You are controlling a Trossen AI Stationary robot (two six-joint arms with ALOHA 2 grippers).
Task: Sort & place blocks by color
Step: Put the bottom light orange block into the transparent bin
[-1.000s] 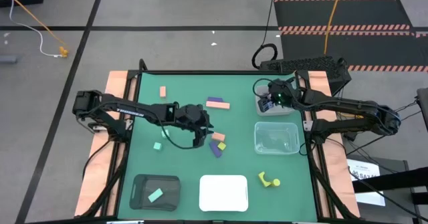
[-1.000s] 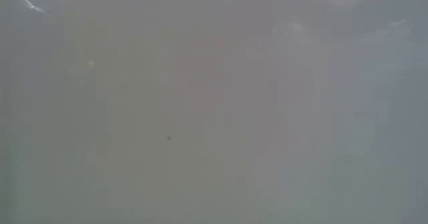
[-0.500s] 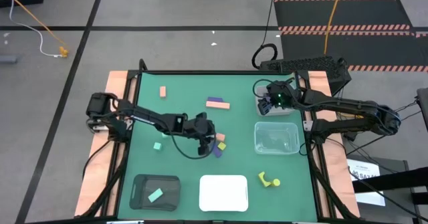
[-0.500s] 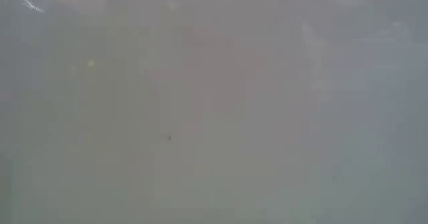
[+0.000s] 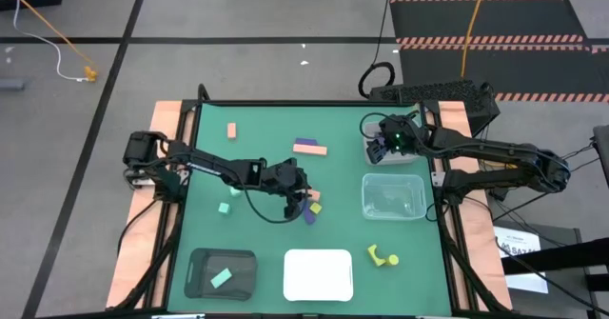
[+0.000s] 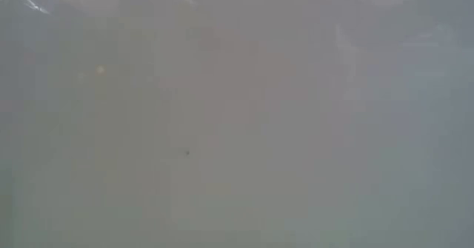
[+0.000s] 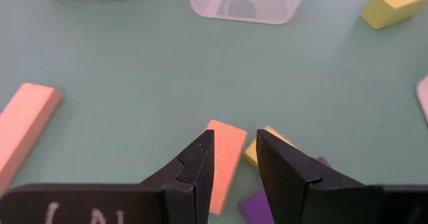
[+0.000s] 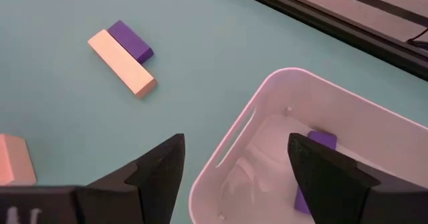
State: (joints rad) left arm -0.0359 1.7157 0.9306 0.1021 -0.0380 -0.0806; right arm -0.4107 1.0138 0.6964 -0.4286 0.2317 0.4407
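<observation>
My left gripper reaches to the table's middle, open by a narrow gap. It slants down just over a salmon block. A yellow block and a purple block lie beside that one. A salmon bar lies against a purple bar farther back. Other blocks lie apart: salmon, mint, yellow. My right gripper hangs open above a small white bin that holds a purple block.
A clear tray stands right of the block cluster. Along the near edge are a black tray with a mint block in it and a white tray. The low view is a blank grey.
My left gripper has gone toward the table's right edge and down, to the cluster of salmon, yellow and purple blocks, with the arm stretching out. Over the last half second it has hardly moved. No block has shifted.
</observation>
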